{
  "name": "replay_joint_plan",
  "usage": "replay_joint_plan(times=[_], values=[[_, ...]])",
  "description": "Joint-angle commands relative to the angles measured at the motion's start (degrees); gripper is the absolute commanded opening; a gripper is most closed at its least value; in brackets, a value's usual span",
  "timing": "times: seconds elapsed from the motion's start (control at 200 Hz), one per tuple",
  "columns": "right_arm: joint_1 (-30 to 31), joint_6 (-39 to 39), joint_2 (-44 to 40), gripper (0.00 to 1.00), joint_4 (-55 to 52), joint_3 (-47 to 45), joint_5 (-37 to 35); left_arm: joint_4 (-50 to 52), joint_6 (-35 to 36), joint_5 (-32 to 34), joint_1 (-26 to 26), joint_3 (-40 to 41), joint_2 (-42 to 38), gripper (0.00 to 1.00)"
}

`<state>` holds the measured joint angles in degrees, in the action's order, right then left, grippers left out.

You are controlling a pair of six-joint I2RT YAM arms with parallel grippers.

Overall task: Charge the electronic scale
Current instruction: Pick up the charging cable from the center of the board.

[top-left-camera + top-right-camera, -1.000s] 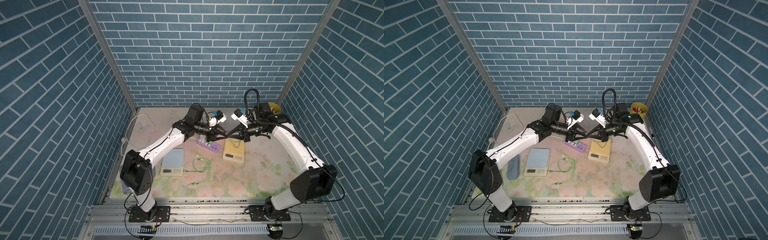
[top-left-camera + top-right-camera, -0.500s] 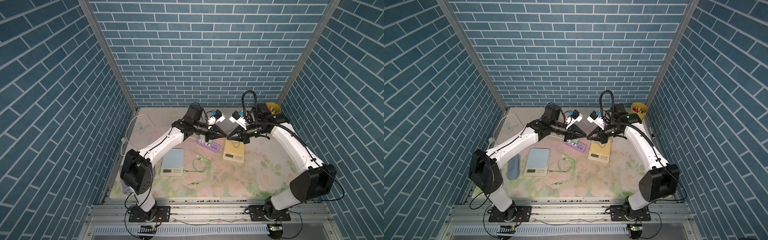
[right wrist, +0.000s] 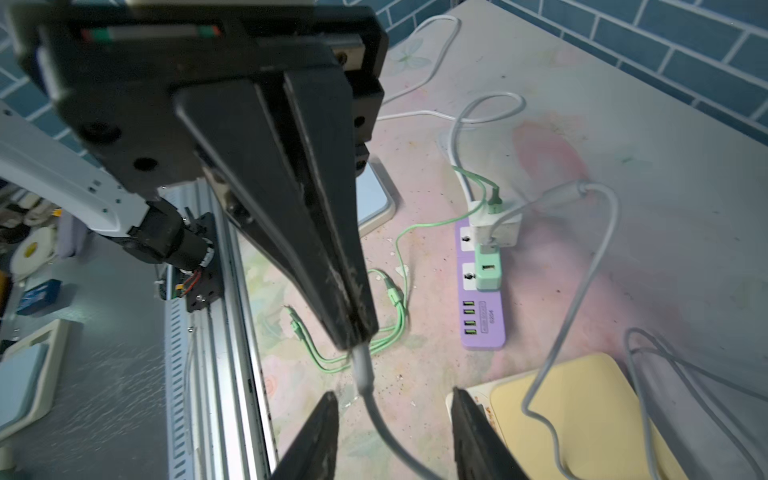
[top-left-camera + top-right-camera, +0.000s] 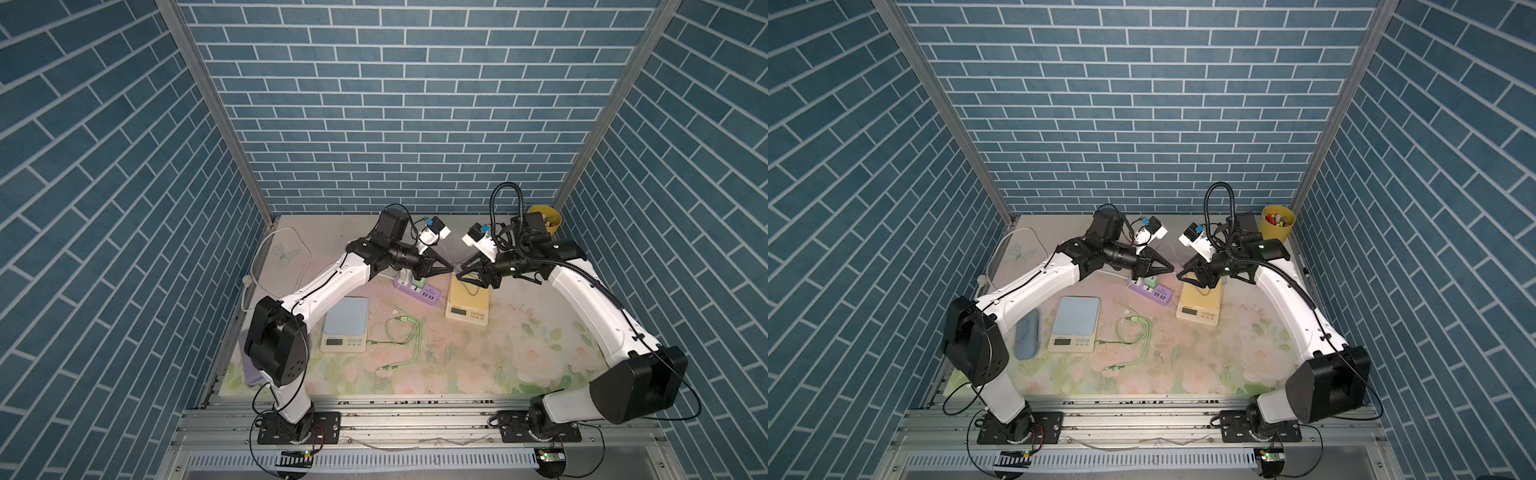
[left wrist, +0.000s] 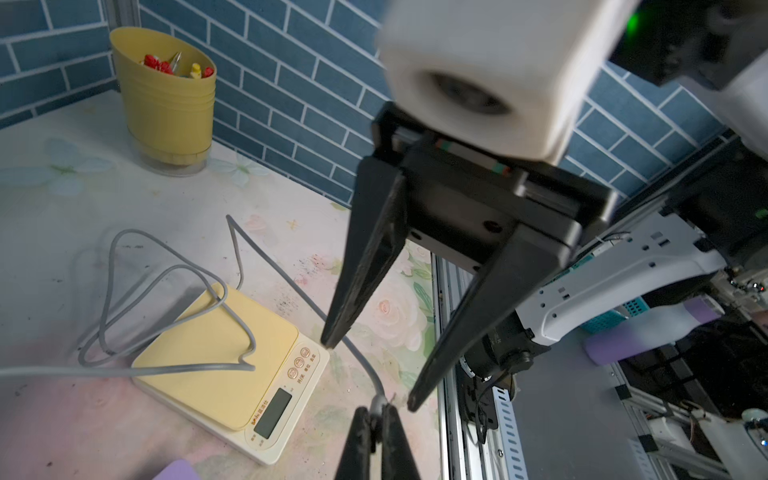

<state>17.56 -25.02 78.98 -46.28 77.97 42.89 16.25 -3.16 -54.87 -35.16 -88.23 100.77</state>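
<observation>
A yellow-topped electronic scale (image 4: 467,303) (image 5: 216,332) sits on the mat under both grippers, with loops of a grey charging cable (image 5: 174,286) lying over it. My left gripper (image 4: 450,271) (image 5: 374,409) is shut on the cable's grey plug end (image 3: 361,370), held in the air just left of the scale. My right gripper (image 4: 461,275) (image 3: 392,397) faces it tip to tip, open, and the cable runs between its fingers untouched. The cable's far end goes to a white adapter (image 3: 498,224) on the purple power strip (image 4: 417,291).
A blue-topped scale (image 4: 345,318) lies at the left with a green multi-head cable (image 4: 405,336) at its right side. A yellow cup (image 4: 1278,222) with small items stands in the back right corner. A grey-blue pouch (image 4: 1026,334) lies near the left arm's base.
The two grippers drew slightly apart. My left gripper has shut on the grey plug and my right gripper has opened, letting go of it.
</observation>
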Motion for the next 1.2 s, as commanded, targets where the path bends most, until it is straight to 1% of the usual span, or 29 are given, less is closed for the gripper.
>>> replay_joint_plan(times=[0.0,0.08,0.125,0.23,0.26,0.285,0.335,0.385,0.525,0.635,0.695,0.78,0.845,0.935,0.95,1.025,1.195], values=[[-0.2,5.0,-6.7,0.47,11.3,-5.9,-11.2,0.5,-9.2,5.0,0.5,-0.2,1.2,0.00],[0.3,6.4,-10.0,0.48,16.2,-10.6,-15.9,-0.1,-13.1,7.4,0.6,0.2,1.4,0.00],[1.5,6.5,-10.9,0.49,17.5,-12.0,-19.7,-0.1,-15.3,8.9,0.6,0.3,1.6,0.00],[8.7,1.7,-11.5,0.49,19.4,-14.7,-31.4,-0.4,-19.8,11.3,0.6,0.3,1.9,0.00],[10.3,0.8,-11.5,0.49,20.2,-15.3,-33.2,-0.9,-20.8,11.4,0.6,0.3,1.9,0.00],[11.1,0.6,-11.3,0.47,20.7,-15.7,-34.0,-1.0,-21.6,11.6,0.6,0.3,1.9,0.00],[12.0,0.3,-10.7,0.42,21.7,-15.8,-34.2,-1.5,-22.5,11.7,0.6,0.5,1.8,0.00],[12.5,-0.2,-10.1,0.40,22.4,-15.7,-34.2,-1.8,-23.2,11.7,0.6,0.6,1.7,0.00],[14.2,-3.2,-8.3,0.39,23.7,-15.0,-36.8,-1.8,-23.7,11.8,0.6,0.5,1.9,0.00],[14.7,-6.0,-8.8,0.42,25.7,-16.1,-39.5,-2.0,-24.2,11.9,0.7,0.8,2.2,0.00],[14.9,-8.1,-9.2,0.42,27.3,-17.4,-39.3,-2.5,-24.7,11.6,0.7,0.9,2.3,0.00],[14.9,-9.9,-8.6,0.38,28.7,-18.4,-38.7,-2.5,-24.9,11.2,0.6,0.6,2.4,0.00],[14.9,-10.2,-7.6,0.36,29.0,-17.9,-38.1,-2.4,-24.9,11.0,0.8,0.6,2.3,0.00],[14.9,-10.3,-6.1,0.35,29.7,-17.0,-38.1,-2.5,-24.9,10.7,0.7,0.8,2.2,0.00],[14.9,-10.3,-5.9,0.35,29.9,-16.9,-36.7,-2.6,-24.9,10.6,0.8,0.8,2.2,0.00],[14.9,-10.5,-4.7,0.34,30.4,-16.3,-36.1,-2.6,-24.8,10.4,0.7,1.1,1.9,0.00],[14.9,-11.3,-2.5,0.27,30.5,-14.5,-34.8,-2.7,-24.7,10.0,0.9,1.7,1.5,0.00]])
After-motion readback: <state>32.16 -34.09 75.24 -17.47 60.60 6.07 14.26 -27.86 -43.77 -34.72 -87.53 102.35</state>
